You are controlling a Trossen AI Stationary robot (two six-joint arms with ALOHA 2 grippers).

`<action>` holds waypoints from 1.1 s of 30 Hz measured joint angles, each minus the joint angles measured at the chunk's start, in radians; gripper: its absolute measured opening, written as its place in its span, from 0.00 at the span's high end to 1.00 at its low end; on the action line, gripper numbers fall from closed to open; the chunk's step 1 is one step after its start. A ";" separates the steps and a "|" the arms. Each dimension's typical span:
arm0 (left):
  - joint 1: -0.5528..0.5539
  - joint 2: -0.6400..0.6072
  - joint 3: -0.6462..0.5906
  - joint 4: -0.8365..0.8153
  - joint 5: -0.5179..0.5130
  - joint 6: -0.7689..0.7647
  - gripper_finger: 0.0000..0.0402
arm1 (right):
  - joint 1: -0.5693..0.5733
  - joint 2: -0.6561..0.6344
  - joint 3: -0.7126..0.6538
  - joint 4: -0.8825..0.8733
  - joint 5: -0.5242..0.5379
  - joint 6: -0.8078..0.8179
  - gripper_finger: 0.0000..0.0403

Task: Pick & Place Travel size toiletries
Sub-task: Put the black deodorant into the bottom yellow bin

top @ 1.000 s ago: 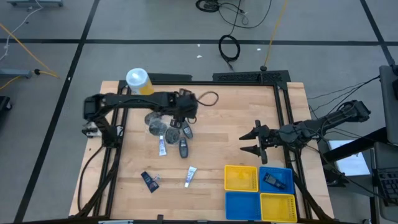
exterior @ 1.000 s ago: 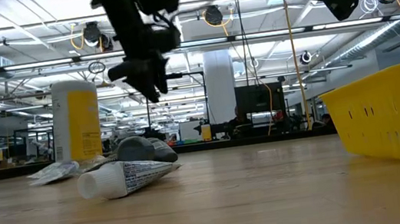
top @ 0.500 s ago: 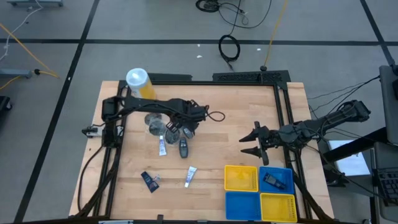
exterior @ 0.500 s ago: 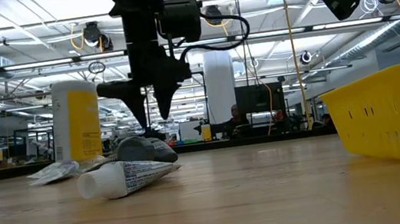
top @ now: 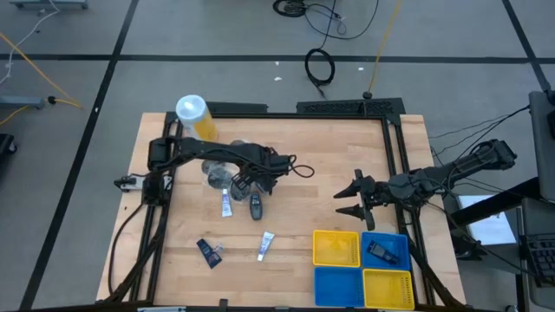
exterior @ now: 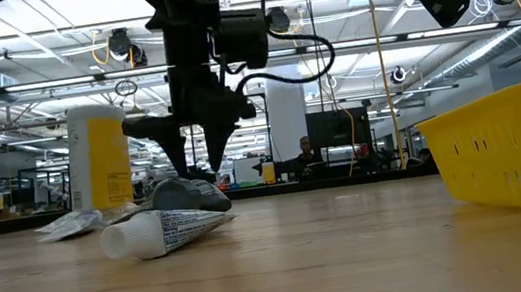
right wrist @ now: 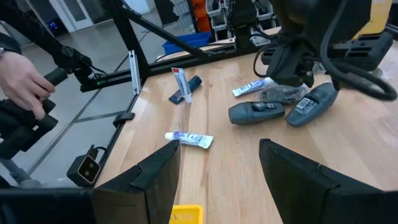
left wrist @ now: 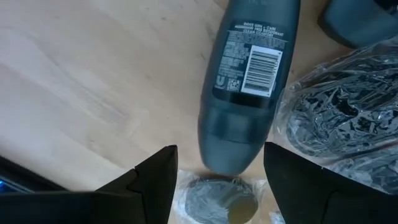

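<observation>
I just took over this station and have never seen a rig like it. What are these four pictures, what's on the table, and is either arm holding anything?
Two dark robot arms work at a wooden table. One picture looks straight down, one looks level across the tabletop, and one comes from each arm's wrist. The left gripper hangs open above a dark oval bottle and holds nothing. The right gripper waits open and empty near the yellow and blue bins. White tubes, a blue tube and a yellow canister also lie on the table.
</observation>
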 joint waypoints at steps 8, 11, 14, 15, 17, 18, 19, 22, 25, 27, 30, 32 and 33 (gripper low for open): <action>0.000 0.059 0.000 -0.007 0.002 0.026 0.42 | 0.000 0.000 0.000 -0.008 -0.001 0.000 0.47; 0.000 0.084 0.000 -0.007 0.022 0.036 0.42 | 0.000 0.000 0.000 -0.009 0.000 0.000 0.47; 0.000 0.108 0.000 -0.004 0.035 0.043 0.42 | 0.000 0.000 0.000 -0.011 -0.001 0.000 0.47; 0.000 0.117 0.000 -0.003 0.036 0.043 0.42 | 0.000 0.000 0.000 -0.012 -0.001 0.000 0.47; 0.000 0.131 0.000 -0.004 0.035 0.043 0.42 | 0.000 0.000 0.000 -0.015 -0.001 0.000 0.47; 0.000 0.133 0.000 -0.005 0.034 0.043 0.42 | 0.000 0.000 0.000 -0.015 -0.001 0.000 0.47; 0.000 0.134 0.001 -0.004 0.035 0.043 0.43 | 0.000 0.000 0.000 -0.015 0.000 0.000 0.47; 0.000 0.135 0.001 0.007 0.042 0.042 0.50 | 0.000 0.000 0.000 -0.016 0.000 0.000 0.47; 0.000 0.131 0.001 0.008 0.042 0.032 0.53 | 0.000 0.000 0.000 -0.016 0.000 0.000 0.47; 0.000 0.131 0.001 0.009 0.043 0.022 0.53 | 0.000 0.000 0.000 -0.016 0.000 -0.001 0.47; 0.000 0.131 0.001 0.010 0.028 -0.027 0.53 | 0.000 0.000 0.000 -0.018 0.000 -0.003 0.47; 0.000 0.128 0.000 0.008 0.009 -0.066 0.53 | 0.000 0.000 0.000 -0.022 0.000 -0.004 0.47; -0.002 0.127 0.000 0.007 0.004 -0.082 0.53 | 0.000 0.000 0.000 -0.023 0.000 -0.004 0.47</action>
